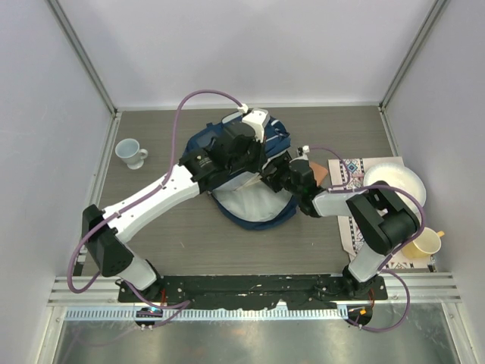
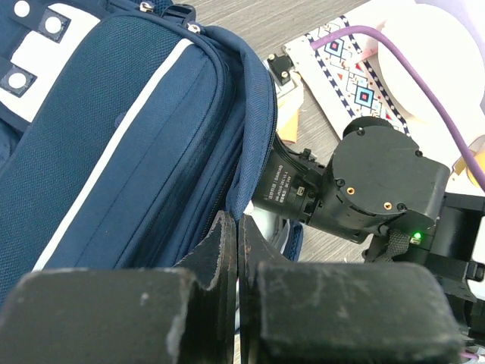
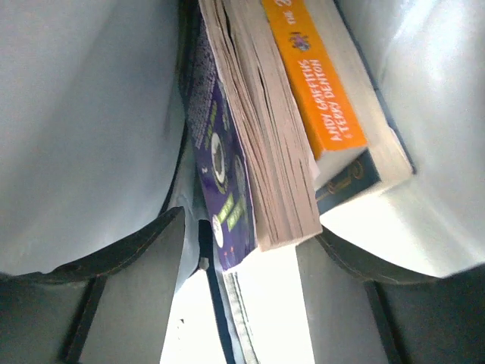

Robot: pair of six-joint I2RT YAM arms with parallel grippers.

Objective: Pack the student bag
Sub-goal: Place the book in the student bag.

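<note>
The student bag (image 1: 203,141), navy with white stripes, lies in the middle of the table with its pale-lined opening toward the near right. In the left wrist view the bag (image 2: 136,152) fills the left half. My left gripper (image 1: 254,155) is over the bag, and its jaws (image 2: 236,224) are pressed together at the bag's opening rim. My right gripper (image 1: 276,176) reaches into the opening with its fingers wide apart (image 3: 250,227). Inside, a purple-covered book (image 3: 216,167) and an orange-spined book (image 3: 314,83) lie ahead of the fingers, not gripped.
A white mug (image 1: 130,152) stands at the far left. On the right, a patterned placemat (image 1: 350,176) carries a white plate (image 1: 395,186) and a yellow cup (image 1: 424,243). The right arm's wrist (image 2: 379,182) is close beside the bag's rim.
</note>
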